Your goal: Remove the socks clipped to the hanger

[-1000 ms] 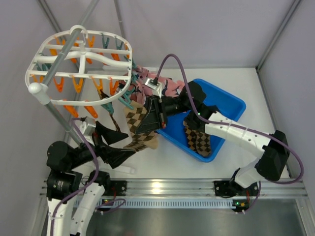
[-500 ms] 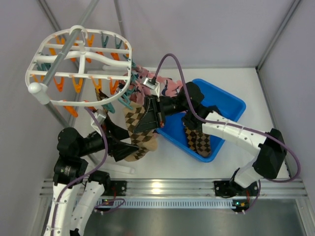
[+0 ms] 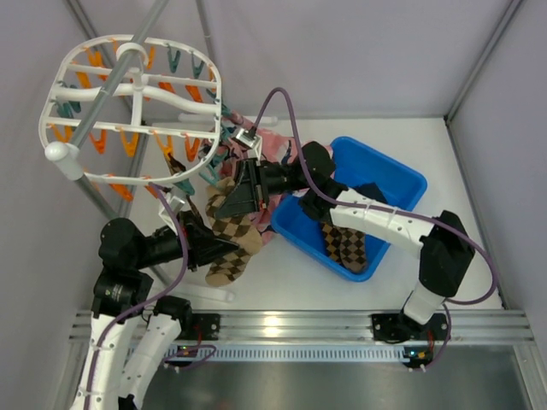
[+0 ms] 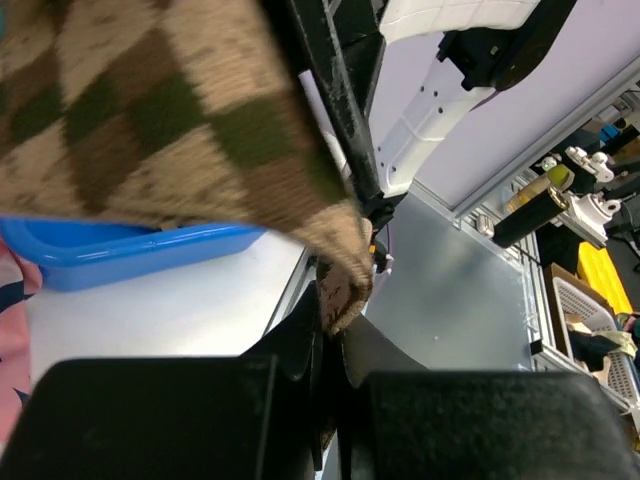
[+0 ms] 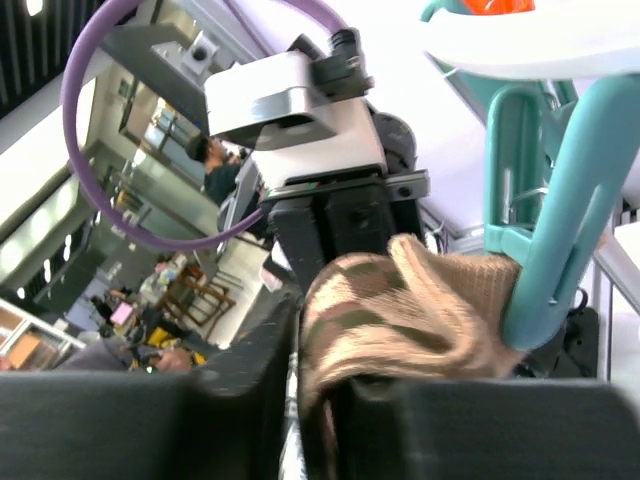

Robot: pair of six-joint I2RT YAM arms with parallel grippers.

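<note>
Checkered sock (image 3: 229, 243) hung lengthwise from a teal clip (image 5: 555, 250) on the hanger (image 3: 128, 128), toe toward the left arm. Left end effector (image 4: 335, 330) was clamped on the sock's middle; right end effector (image 5: 310, 400) pinched the top, just beside the clip.

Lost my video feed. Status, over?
Left gripper shut on middle of brown-and-tan checkered fabric sock. Right gripper pinching its top. Teal plastic clip holding it.
</note>
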